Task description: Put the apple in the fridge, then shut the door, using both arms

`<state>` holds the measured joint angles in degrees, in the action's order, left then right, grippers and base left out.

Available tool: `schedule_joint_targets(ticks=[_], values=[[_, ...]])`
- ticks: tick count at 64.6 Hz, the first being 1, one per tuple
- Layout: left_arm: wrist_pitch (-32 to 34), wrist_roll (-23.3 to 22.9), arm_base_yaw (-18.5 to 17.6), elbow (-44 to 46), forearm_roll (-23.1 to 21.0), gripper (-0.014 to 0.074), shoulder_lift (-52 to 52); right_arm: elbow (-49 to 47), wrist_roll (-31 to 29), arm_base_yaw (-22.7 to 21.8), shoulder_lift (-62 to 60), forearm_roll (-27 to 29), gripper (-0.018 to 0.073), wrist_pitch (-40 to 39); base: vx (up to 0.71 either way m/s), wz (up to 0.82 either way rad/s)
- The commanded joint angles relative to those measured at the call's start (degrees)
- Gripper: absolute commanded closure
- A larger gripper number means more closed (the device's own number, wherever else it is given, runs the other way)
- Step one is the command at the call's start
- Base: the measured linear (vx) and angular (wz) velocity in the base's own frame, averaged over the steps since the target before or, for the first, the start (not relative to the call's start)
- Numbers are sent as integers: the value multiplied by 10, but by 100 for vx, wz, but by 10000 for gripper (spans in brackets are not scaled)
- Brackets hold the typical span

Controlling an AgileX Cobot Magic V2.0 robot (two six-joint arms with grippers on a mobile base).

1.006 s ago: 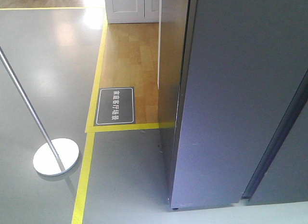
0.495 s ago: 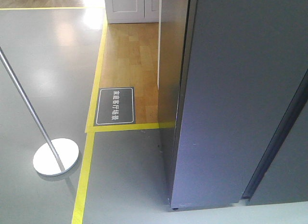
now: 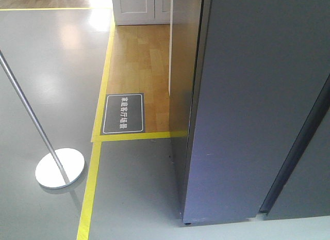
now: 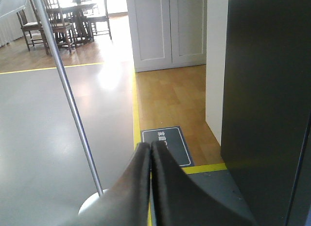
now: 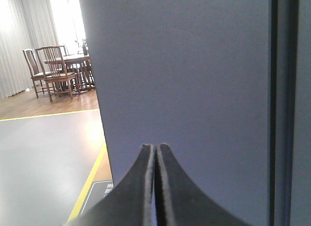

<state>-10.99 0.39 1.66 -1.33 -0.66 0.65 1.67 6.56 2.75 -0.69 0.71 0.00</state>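
Looking through the left wrist camera, I have the left gripper (image 4: 149,150) held low and pointing out over the grey floor (image 4: 43,138), its two fingers pressed together with nothing between them. Past its tip lie the dark floor sign (image 4: 167,144) and the yellow tape line (image 4: 136,109), and the stanchion pole (image 4: 68,95) slants up on the left. The fridge (image 4: 265,99) stands to the right of that gripper, apart from it. My right gripper (image 5: 156,150) is also closed and empty, aimed straight at the dark grey door (image 5: 184,80), near it; I cannot tell whether it touches. From the front camera the door (image 3: 258,106) looks closed against the cabinet. I cannot see the apple in any view.
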Motion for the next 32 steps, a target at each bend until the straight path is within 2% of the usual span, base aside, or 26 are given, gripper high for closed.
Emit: schedule_joint_targets(ticks=[1,32], values=[[39,0,-4,10,-6,603,9,-2,-6,0,-7,-4,565,-43,0,0],[39,0,-4,10,-6,603,9,-2,-6,0,-7,-4,565,-42,0,0]])
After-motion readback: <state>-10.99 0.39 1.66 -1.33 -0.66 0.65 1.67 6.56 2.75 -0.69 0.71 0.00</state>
